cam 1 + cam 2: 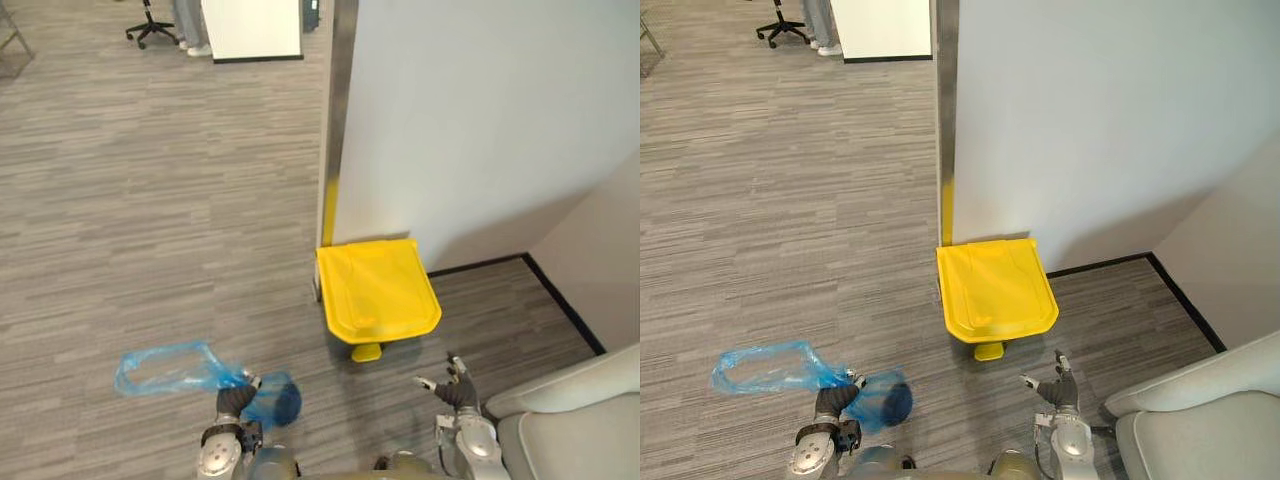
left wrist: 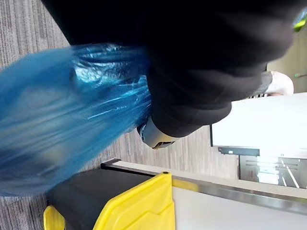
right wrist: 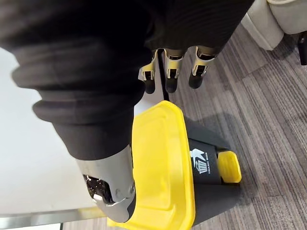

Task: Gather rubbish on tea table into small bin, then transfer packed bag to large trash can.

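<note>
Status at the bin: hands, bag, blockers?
Left hand shut on blue bag. Right hand open, empty. Trash can ahead at wall, lid closed.

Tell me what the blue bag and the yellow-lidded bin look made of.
Blue bag, gripped in the left hand: thin glossy plastic film, translucent, floor showing through, creases glinting. Bin lid: probably rigid moulded plastic, smooth with a soft sheen; its black body looks alike.

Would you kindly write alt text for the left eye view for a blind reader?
The left robot hand grips a blue plastic bag above grey carpet, near a closed yellow-lidded trash can against a white wall. The right robot hand is open beside a grey sofa.
</note>
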Robot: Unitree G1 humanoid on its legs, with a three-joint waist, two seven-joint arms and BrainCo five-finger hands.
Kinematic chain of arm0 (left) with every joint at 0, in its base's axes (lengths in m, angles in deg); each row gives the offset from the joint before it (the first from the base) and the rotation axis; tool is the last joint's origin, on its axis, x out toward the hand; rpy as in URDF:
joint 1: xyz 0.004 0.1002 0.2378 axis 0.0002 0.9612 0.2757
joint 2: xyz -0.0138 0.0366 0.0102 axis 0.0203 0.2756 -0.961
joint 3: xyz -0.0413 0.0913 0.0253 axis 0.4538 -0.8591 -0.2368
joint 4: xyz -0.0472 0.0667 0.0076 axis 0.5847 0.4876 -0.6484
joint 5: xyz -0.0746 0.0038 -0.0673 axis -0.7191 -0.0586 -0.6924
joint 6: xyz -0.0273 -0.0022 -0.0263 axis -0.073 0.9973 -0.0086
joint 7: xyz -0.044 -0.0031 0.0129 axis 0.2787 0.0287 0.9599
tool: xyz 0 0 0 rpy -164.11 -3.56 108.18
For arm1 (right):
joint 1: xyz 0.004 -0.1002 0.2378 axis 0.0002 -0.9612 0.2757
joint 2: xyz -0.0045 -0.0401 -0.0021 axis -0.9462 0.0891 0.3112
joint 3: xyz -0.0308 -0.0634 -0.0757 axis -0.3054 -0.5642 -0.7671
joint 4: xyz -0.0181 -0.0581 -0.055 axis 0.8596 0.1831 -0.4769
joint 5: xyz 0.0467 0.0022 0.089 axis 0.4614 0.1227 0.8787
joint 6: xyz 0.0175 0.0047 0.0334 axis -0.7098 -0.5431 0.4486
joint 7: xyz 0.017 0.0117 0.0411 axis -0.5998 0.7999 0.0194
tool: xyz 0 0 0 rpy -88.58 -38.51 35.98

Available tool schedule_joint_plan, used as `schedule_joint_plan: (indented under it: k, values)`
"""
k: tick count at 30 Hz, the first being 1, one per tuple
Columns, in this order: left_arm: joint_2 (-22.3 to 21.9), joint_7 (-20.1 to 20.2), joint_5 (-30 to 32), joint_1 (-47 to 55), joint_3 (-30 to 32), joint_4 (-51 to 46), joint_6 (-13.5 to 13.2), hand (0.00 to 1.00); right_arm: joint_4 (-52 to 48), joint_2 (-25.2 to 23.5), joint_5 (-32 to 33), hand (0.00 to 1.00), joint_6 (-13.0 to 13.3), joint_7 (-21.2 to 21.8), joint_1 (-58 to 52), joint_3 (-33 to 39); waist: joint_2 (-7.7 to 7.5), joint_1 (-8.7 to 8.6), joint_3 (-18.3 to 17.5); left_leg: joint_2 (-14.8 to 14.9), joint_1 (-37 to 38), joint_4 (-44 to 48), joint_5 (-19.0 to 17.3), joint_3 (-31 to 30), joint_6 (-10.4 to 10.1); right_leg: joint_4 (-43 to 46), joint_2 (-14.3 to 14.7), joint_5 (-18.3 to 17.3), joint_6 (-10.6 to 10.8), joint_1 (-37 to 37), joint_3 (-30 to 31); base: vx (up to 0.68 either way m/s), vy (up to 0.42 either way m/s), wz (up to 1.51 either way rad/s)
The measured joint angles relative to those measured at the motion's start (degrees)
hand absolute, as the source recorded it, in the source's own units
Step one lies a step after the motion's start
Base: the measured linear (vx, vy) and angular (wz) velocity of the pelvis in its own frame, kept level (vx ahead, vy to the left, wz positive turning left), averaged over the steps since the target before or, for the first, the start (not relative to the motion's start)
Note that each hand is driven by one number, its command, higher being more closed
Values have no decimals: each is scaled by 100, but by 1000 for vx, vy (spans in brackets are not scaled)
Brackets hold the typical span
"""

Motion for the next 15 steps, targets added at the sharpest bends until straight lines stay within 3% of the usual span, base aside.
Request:
schedule_joint_plan:
  k: [1,3,7,8,9,11,12,15]
  values:
    - [7,-11,-2,-13,-9,7,10,100,11,-37,2,0,-25,1,-37,31,99,-30,56,52,89,75,-68,-149,17,252,87,-108,16,-158,42,131,24,54]
    - [208,-27,-3,-137,-54,26,16,100,8,-90,132,0,-34,-9,-13,39,90,-89,78,226,202,189,-231,-478,-37,-332,436,-198,-40,-405,-15,211,-58,71]
    - [215,-44,0,-571,-143,183,12,100,1,-11,275,0,-38,-130,28,112,74,-107,139,342,300,542,-650,-912,-198,-2067,818,476,150,-856,-6,258,-150,71]
    - [211,-50,1,-670,-146,186,7,100,0,50,328,0,-44,-133,34,112,37,-128,169,331,364,862,-984,-1097,-299,-2389,844,592,147,-927,142,347,-265,64]
    - [162,-87,3,-762,-149,286,9,100,4,193,336,0,-82,-132,71,153,215,-126,227,458,502,1048,-1271,-1289,-410,-2051,994,680,-19,-944,311,385,-254,49]
    - [99,-153,4,-834,-206,280,12,100,-224,267,393,0,-110,-132,105,378,444,-180,246,671,591,885,-1387,-1492,-510,-1120,1295,-71,276,-1253,687,390,-222,46]
    - [79,-154,3,-919,-217,296,13,100,-442,281,440,0,6,-214,87,532,501,-267,311,670,664,722,-1343,-1671,-585,-846,1430,-304,160,-1345,842,378,-233,64]
    - [-38,-171,-7,-1069,-222,306,15,100,-614,375,668,0,-7,-234,261,976,571,-265,350,772,523,959,-933,-1935,-865,-489,1397,-574,44,-1438,611,406,-232,7]
